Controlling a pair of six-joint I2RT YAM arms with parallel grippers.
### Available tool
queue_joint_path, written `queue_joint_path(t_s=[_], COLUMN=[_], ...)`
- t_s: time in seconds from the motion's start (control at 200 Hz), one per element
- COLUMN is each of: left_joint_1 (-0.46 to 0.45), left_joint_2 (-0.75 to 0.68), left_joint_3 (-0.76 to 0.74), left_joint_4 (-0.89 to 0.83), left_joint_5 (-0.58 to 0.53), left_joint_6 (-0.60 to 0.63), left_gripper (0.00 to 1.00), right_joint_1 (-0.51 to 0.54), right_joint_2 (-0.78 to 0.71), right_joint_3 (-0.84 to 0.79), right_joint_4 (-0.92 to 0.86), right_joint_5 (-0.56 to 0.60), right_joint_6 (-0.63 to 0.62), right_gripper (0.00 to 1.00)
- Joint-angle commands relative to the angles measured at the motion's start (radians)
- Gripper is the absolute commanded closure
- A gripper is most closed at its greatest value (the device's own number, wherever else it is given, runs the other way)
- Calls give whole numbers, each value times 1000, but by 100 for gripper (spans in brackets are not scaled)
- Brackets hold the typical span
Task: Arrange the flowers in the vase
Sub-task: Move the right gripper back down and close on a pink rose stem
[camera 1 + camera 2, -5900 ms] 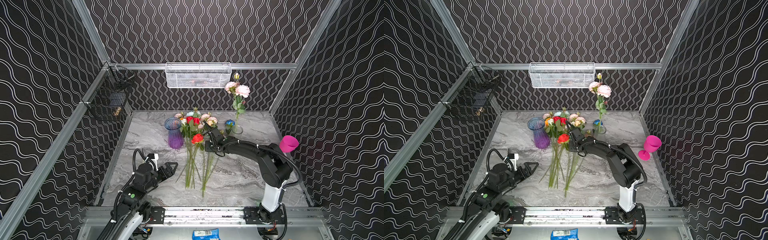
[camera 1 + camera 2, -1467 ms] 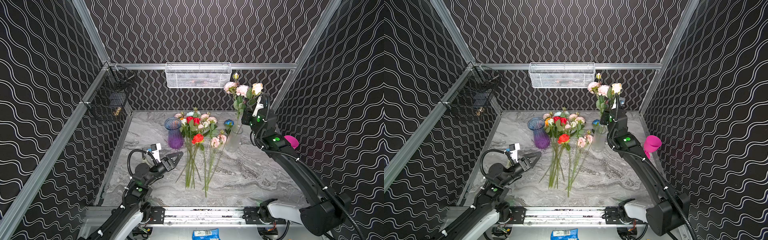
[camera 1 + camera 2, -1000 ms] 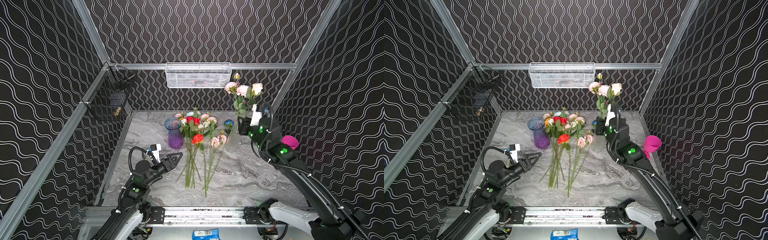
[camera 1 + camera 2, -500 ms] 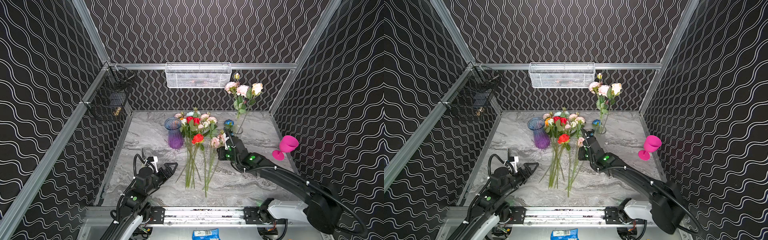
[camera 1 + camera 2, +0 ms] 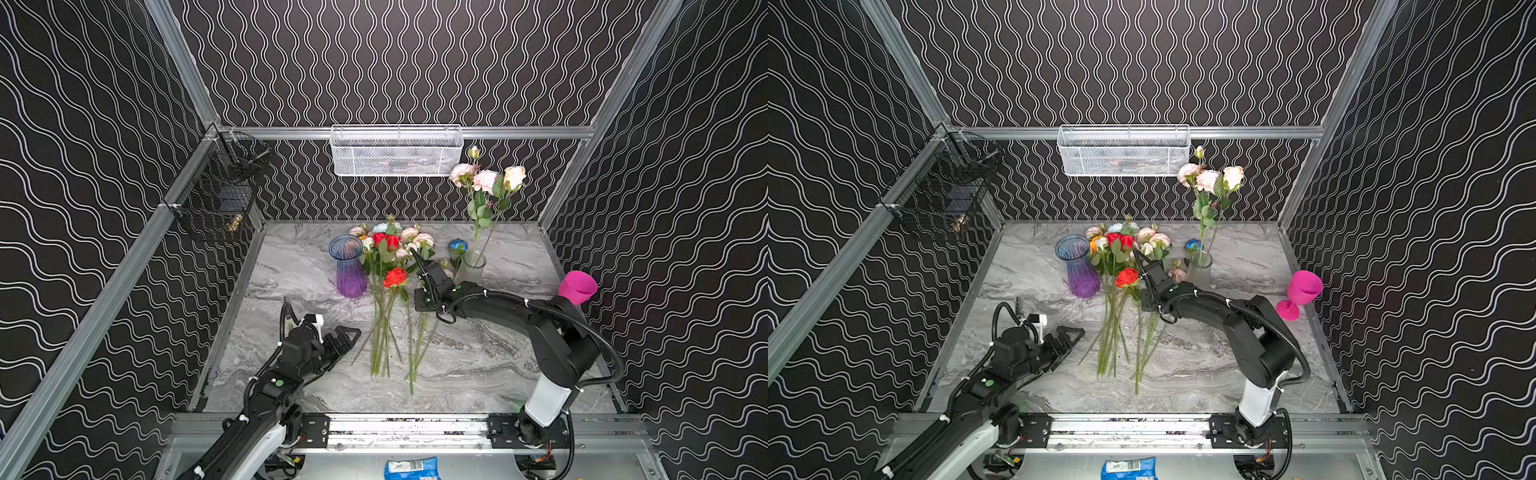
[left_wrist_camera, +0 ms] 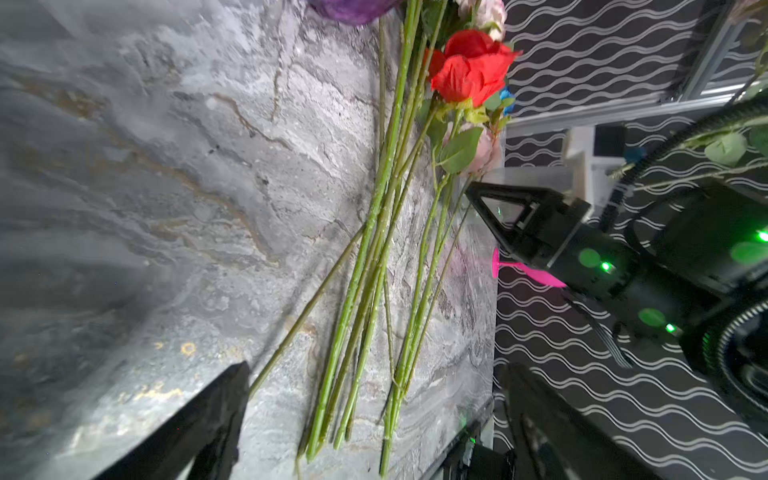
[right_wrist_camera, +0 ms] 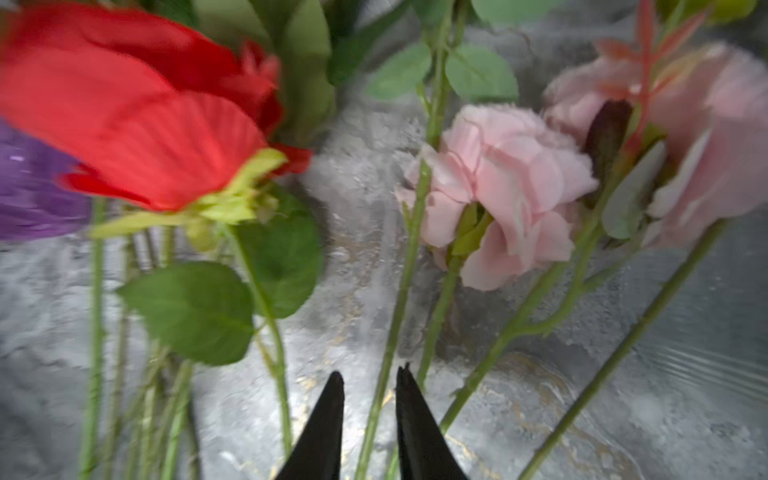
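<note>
The right gripper (image 5: 414, 252) has come down from the clear vase (image 5: 470, 271) at the back right to the flowers (image 5: 388, 320) lying mid-table, and the vase now holds three upright stems (image 5: 484, 183) where it held two. In the wrist view its claw (image 7: 370, 378) stands narrowly parted above a green stem beside a pink bloom (image 7: 507, 199), clenched on nothing. The loose stems lie in a fan, cut ends toward the front rail (image 5: 399, 428), blooms bunched at the back, with a red bloom (image 5: 395, 277) nearest the gripper. A purple vase (image 5: 349, 270) stands just left of the blooms (close enough to crowd that side), and a blue bloom (image 5: 457, 245) sits beside the clear vase. The left gripper (image 5: 348, 337) hovers spread wide and empty, near the stem ends. A pink goblet (image 5: 577, 287) stands at the right edge. Bare marble table (image 5: 478, 357) lies open on the front right.
</note>
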Motion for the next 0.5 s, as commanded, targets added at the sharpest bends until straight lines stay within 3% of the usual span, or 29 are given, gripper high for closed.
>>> queue_joint_path(t_s=[0.0,0.165,0.22,0.33,0.496], left_joint_1=[1,0,0,1,1], left_joint_2=[-8,-96,-134,-200,-261], left_joint_3=[7,-52,-52,1,101], left_joint_4=[41,46,10,-98,-249], left_joint_5=[32,30,22,13,-11], left_joint_6=[10,-32,-31,38,146], left_gripper=[2,3,3,3,2], right_joint_1=[2,-10,-11,-20,-32], right_joint_2=[33,88,88,81,35], right_joint_3=[16,27,37,27,32], right_joint_4=[-9,-5,-9,20,33], right_joint_5=[3,-20,-23,-88,-151], right_joint_6=[16,43,45,66,99], right_gripper=[75,76,82,99,100])
